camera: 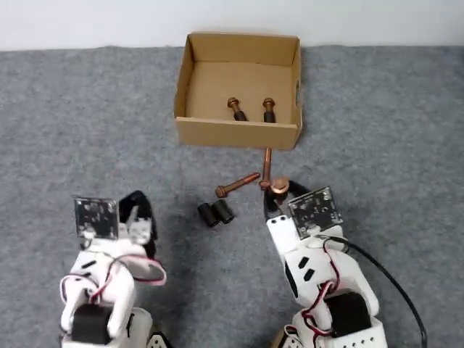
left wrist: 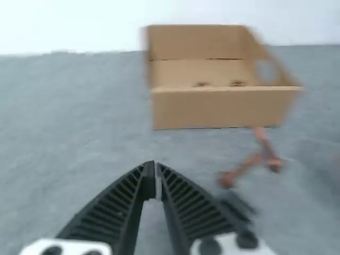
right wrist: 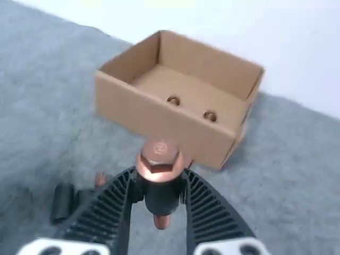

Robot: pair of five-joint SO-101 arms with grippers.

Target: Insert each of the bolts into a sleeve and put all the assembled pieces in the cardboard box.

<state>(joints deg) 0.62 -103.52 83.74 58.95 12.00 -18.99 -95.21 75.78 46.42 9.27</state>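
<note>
Bolts (camera: pixel 238 184) from above: two loose on the surface (camera: pixel 87 130) just in front of the cardboard box (camera: pixel 239 134), a sleeved pair (camera: pixel 235 109) inside it by its front wall. Two empty sleeves (camera: pixel 216 212) farther from the box than the loose two. Near the box front, right claw (camera: pixel 279 190); well apart from the box, left claw (camera: pixel 136 203).

Left wrist: left claw (left wrist: pixel 155 170) clenched on nothing, tips pointed at the box (left wrist: pixel 223 109).

Right wrist: right claw (right wrist: pixel 158 183) grasping a sleeved bolt (right wrist: pixel 159 159), head up, short of the box (right wrist: pixel 164 122); sleeved pair (right wrist: pixel 173 100) inside.
</note>
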